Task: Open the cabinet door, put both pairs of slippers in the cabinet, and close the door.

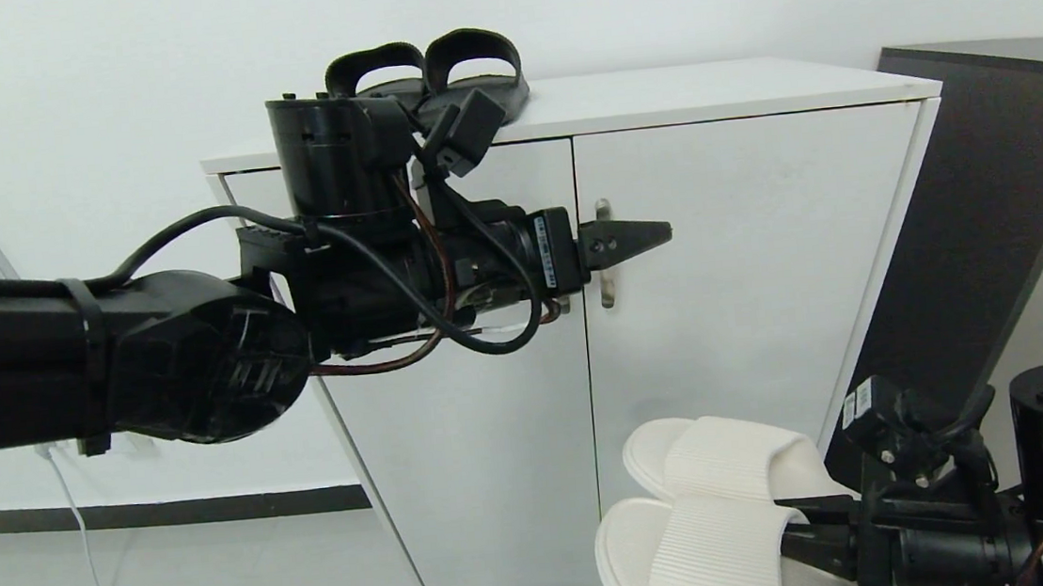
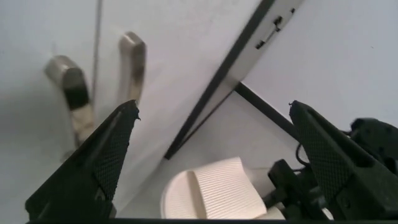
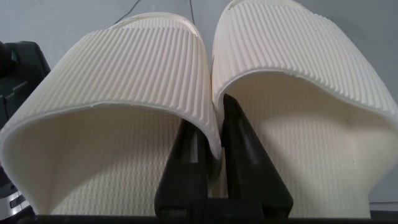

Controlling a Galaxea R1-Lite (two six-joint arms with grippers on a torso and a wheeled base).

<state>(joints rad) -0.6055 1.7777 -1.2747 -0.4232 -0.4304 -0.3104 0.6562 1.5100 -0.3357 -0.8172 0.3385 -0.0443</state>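
Observation:
The white cabinet (image 1: 725, 247) stands with both doors shut, its two metal handles (image 1: 605, 253) side by side at the centre seam. My left gripper (image 1: 644, 237) hovers open just in front of the handles (image 2: 134, 62), touching nothing; its fingertips (image 2: 118, 143) are spread wide. A black pair of slippers (image 1: 426, 67) rests on the cabinet top. Low at the right, my right gripper (image 3: 217, 134) is shut on the adjoining inner strap edges of the white pair of slippers (image 1: 706, 513), held in the air before the right door (image 3: 143, 74).
A dark panel (image 1: 997, 223) leans beside the cabinet on the right. A white cable (image 1: 82, 558) hangs down to the pale floor at the left. A plain wall is behind.

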